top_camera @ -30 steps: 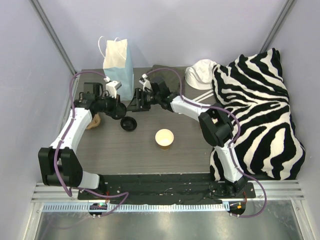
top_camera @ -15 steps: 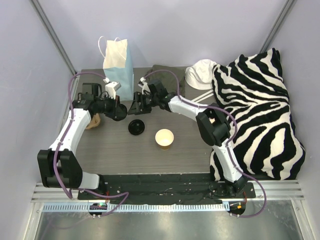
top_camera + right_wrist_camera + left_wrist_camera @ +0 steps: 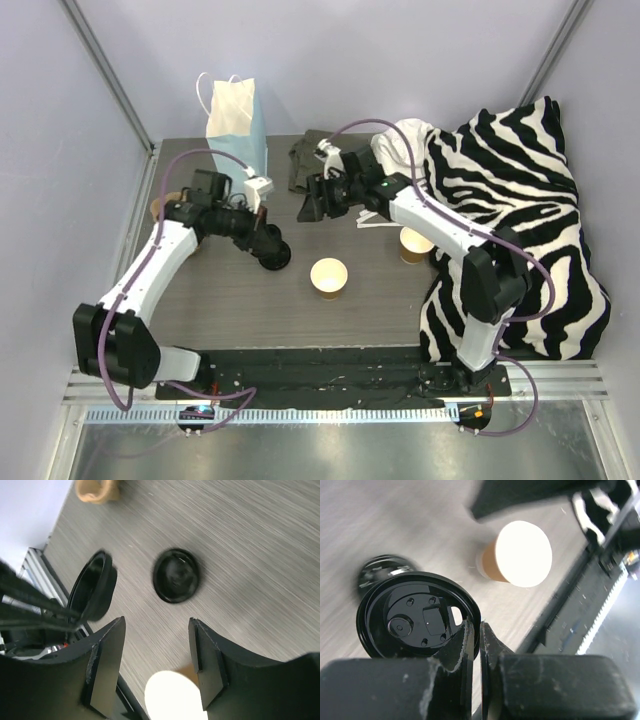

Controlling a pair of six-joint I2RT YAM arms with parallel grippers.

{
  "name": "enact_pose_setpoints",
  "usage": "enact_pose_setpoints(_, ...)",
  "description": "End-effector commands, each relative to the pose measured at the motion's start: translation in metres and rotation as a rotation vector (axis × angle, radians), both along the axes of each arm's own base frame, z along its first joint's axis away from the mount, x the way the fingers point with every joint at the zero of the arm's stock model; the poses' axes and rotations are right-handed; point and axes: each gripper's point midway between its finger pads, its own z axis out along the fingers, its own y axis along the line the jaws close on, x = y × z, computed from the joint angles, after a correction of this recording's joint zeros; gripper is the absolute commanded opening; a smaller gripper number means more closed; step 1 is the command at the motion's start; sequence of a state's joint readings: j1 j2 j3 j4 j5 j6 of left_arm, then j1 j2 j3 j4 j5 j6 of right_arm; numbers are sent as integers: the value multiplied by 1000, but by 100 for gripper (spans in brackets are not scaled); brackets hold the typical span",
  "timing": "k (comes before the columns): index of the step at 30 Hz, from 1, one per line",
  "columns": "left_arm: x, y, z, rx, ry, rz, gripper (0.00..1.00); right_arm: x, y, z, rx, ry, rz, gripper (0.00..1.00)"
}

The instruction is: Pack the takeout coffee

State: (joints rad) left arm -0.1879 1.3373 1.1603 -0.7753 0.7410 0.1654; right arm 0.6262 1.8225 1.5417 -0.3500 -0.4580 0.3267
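Observation:
My left gripper (image 3: 266, 240) (image 3: 476, 625) is shut on the rim of a round black plastic lid (image 3: 415, 620), held well above the table. A second black lid (image 3: 274, 257) (image 3: 382, 567) (image 3: 176, 575) lies flat on the table beside it. A tan paper cup (image 3: 328, 277) (image 3: 520, 555) (image 3: 172, 695), white inside and with no lid, stands mid-table to the right of the held lid. No cup with a lid on it shows. My right gripper (image 3: 306, 207) (image 3: 156, 622) is open and empty, above the table behind the cup. The held lid also shows in the right wrist view (image 3: 92, 592).
A blue paper bag (image 3: 240, 125) stands upright at the back left. Another tan cup (image 3: 415, 243) stands by the zebra-striped cloth (image 3: 520, 210) on the right. A brown pulp piece (image 3: 160, 208) lies at the left edge. A dark cloth (image 3: 312, 160) and a white object (image 3: 400, 140) lie at the back.
My left gripper has swung right and forward with the lid, ending next to the lid on the table. My right arm has pulled back to the right, uncovering the second tan cup.

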Motion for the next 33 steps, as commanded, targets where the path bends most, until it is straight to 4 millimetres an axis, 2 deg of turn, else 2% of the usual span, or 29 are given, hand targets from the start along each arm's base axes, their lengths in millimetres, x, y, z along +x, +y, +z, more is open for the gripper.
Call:
enact_pose_setpoints(1, -7, -37, -19, 1, 59, -93, 0, 23, -66, 6, -47, -3, -116, 61)
enact_pose_setpoints(4, -3, -56, -27, -73, 165, -123, 0, 37, -103, 16, -19, 22, -193, 61)
enact_pose_setpoints(6, 4, -65, -26, -113, 208, -121, 0, 37, -116, 16, -15, 36, -214, 61)
enact_pose_setpoints(7, 7, -69, -34, -116, 243, -120, 0, 38, -123, 21, -10, 27, -229, 61)
enact_pose_setpoints(10, 18, -72, -41, -123, 261, -91, 0, 33, -127, 25, -8, 13, -231, 61)
enact_pose_setpoints(12, 22, -71, -52, -106, 275, -70, 0, 32, -128, 26, -7, 12, -234, 61)
enact_pose_setpoints(17, 30, -61, -81, -44, 281, -28, 0, 31, -128, 27, 1, 16, -233, 61)
enact_pose_setpoints(29, 45, -25, -107, -25, 317, 31, 0, 31, -128, 22, -5, 19, -232, 62)
enact_pose_setpoints(33, 53, -3, -118, 1, 326, 76, 0, 32, -126, 23, 1, 25, -231, 62)
